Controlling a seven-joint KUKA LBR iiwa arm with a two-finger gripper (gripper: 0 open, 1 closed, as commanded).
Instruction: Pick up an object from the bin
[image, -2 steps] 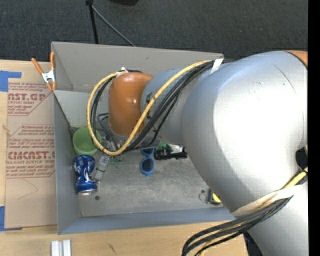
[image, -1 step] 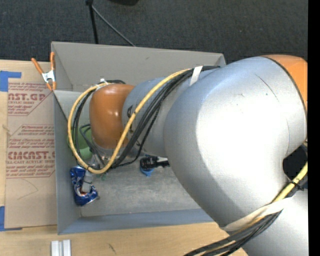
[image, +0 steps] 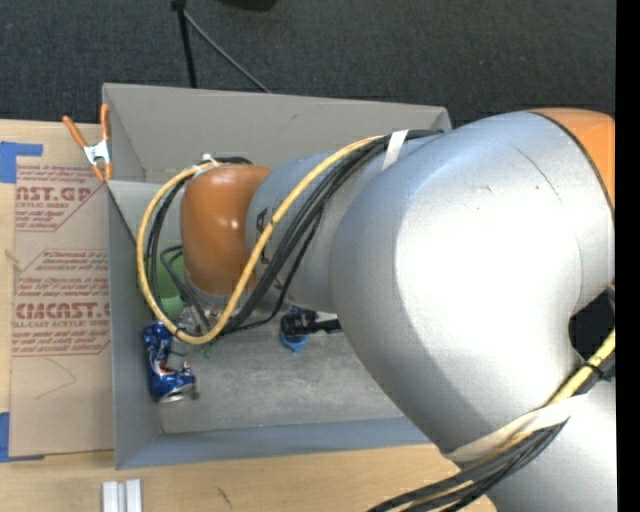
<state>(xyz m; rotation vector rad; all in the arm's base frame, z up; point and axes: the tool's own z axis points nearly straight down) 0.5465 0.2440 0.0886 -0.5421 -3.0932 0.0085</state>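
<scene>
My gripper (image: 197, 320) shows as a bit of grey metal under the orange wrist cover, low at the left side of the bin. Just below and left of it lies a crumpled blue thing with white marks and a silvery end (image: 165, 370), close to the bin's left wall. I cannot tell whether the gripper touches it. A green thing (image: 169, 283) peeks out at the left of the cover, mostly hidden. To the gripper's right, a small blue and black thing (image: 296, 329) lies on the bin floor at the arm's edge.
The big grey arm with its yellow and black cables covers the bin's middle and right. The bin's left wall stands close to the gripper. Bare grey floor shows along the front, to the right of the crumpled blue thing.
</scene>
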